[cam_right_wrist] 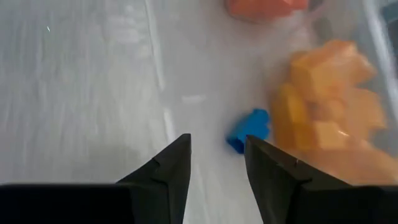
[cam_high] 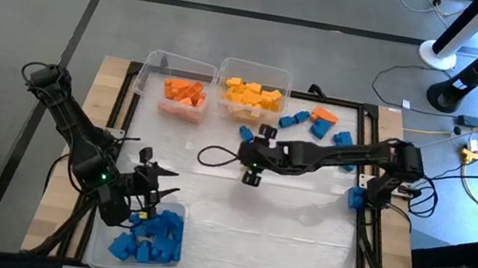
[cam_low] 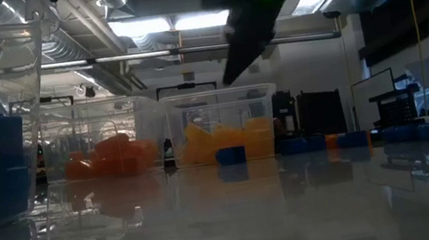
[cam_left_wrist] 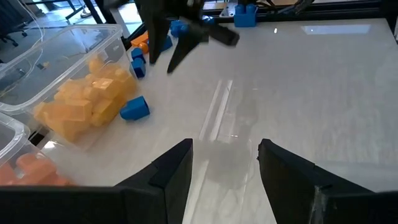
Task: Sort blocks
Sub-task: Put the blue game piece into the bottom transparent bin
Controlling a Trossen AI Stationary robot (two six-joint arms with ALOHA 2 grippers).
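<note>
Just ahead of our right end effector (cam_right_wrist: 216,163), open and empty, we're eyeing a lone blue block (cam_right_wrist: 249,129) beside the yellow bin (cam_right_wrist: 336,112).

- Orange blocks (cam_high: 184,93) piled in a clear bin at the worktop's far edge.
- Yellow blocks (cam_high: 252,94) heaped in the neighbouring bin.
- Blue blocks (cam_high: 150,238) heaped in the near-left corner bin.
- Loose blue blocks (cam_high: 317,127) and one orange block (cam_high: 325,116) scattered toward the far-right corner; a single blue block (cam_high: 246,132) lies just beside the yellow bin.
</note>
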